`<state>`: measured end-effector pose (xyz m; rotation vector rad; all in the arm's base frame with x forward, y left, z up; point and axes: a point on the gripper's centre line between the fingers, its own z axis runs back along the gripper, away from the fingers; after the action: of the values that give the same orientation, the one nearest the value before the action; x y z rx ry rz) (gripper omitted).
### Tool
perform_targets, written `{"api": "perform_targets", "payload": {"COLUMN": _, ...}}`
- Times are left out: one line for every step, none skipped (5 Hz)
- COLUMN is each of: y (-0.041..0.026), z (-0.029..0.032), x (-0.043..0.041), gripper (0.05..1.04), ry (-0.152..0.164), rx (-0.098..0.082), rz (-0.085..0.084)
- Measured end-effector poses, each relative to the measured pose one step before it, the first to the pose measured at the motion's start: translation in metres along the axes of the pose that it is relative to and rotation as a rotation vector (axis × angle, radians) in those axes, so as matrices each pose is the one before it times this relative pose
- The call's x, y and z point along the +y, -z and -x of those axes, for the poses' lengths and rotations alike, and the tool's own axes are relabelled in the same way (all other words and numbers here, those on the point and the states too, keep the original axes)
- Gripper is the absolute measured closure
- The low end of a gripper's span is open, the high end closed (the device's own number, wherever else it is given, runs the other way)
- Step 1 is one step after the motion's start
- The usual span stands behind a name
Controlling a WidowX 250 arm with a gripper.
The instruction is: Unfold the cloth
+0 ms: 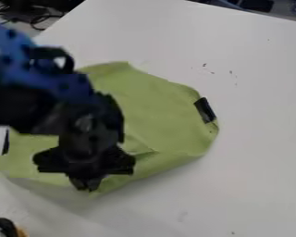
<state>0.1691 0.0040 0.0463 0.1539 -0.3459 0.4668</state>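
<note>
"Where's the cloth (pixel 157 111) re the pincer (pixel 89 185)?"
"On the white desk (pixel 237 185); pincer's at its lower-left part, nr the bottom edge, w/ most of the green fabric up & to the view's right; can't tell if pincer's spread, pressed together or pinching cloth."
"Qty?"
"1 cloth, 1 pincer; 2 blk patches (pixel 205 110) at the cloth's edges, 1 per side; 1 dark obj. (pixel 3 227), partly in view, bottom-left corner."
</note>
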Motion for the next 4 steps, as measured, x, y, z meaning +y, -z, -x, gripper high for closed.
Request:
{"api": "perform_targets", "payload": {"y": 0.00550, "z": 0.01954, "x": 0.00205, "gripper": 1.010, "ry": -0.0057, "rx": -0.0354, "rz": 0.0460}}
{"api": "perform_targets", "payload": {"y": 0.01008, "z": 0.01359, "x": -0.00024, "gripper": 0.866, "ry": -0.0444, "rx": -0.0248, "rz": 0.0394}}
{"api": "perform_targets", "payload": {"y": -0.00306, "z": 0.00283, "x": -0.00367, "gripper": 0.613, "ry": -0.0318, "rx": 0.0823, "rz": -0.0144}}
{"api": "perform_targets", "payload": {"y": -0.01080, "z": -0.00176, "x": -0.00496, "gripper": 0.312, "ry": -0.0285, "rx": 0.0947, "rz": -0.0273}}
